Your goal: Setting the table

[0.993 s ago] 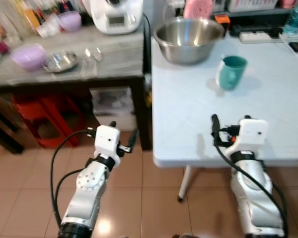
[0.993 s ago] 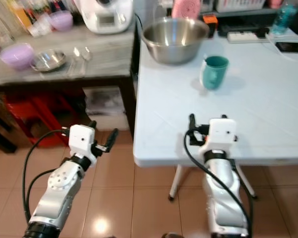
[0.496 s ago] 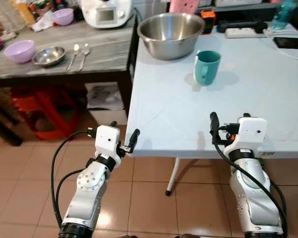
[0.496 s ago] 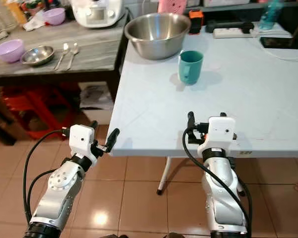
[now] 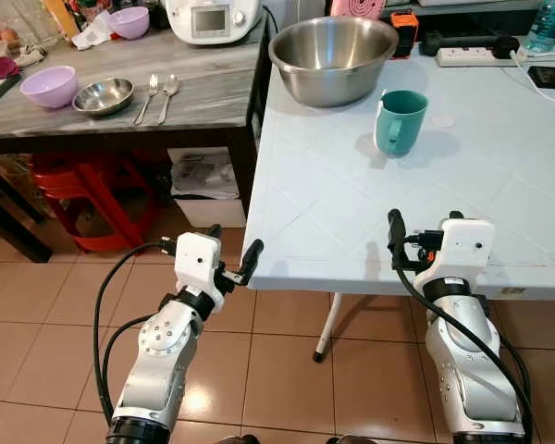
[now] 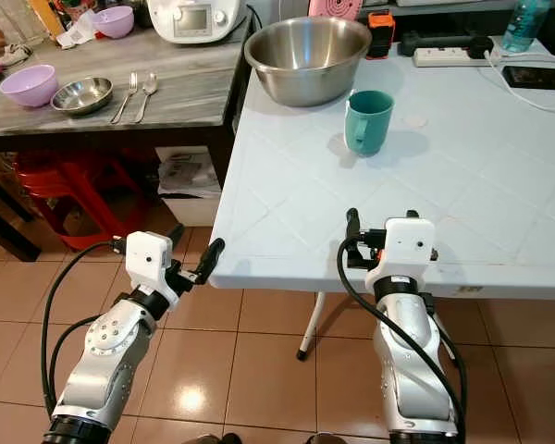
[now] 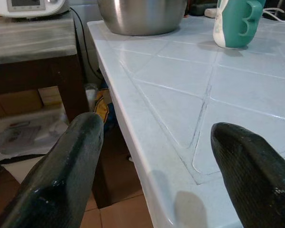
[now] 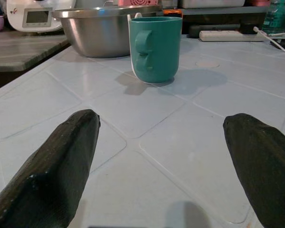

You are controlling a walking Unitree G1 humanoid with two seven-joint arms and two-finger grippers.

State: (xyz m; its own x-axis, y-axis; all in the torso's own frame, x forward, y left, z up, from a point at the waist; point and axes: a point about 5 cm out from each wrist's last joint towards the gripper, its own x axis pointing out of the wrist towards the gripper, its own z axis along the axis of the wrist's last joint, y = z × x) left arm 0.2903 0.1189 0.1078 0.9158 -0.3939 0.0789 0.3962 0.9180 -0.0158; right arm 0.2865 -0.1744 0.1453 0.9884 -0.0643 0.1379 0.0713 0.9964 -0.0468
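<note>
Camera swung left; mug (image 8: 155, 49) ahead of open right jaws (image 8: 161, 156).

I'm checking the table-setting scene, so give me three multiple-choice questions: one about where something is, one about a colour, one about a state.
1. Where do the fork and spoon lie?
A. On the wooden side table
B. On the white table
C. In the steel bowl

2. What colour is the mug?
A. Red
B. Teal
C. Yellow

3. How is the right gripper?
A. Shut on the mug
B. Shut, empty
C. Open, empty

Answers:
1 A: fork and spoon lie on the wooden side table beside a small steel dish.
2 B: the mug is teal.
3 C: the right gripper has its fingers wide apart, well short of the mug.
</note>
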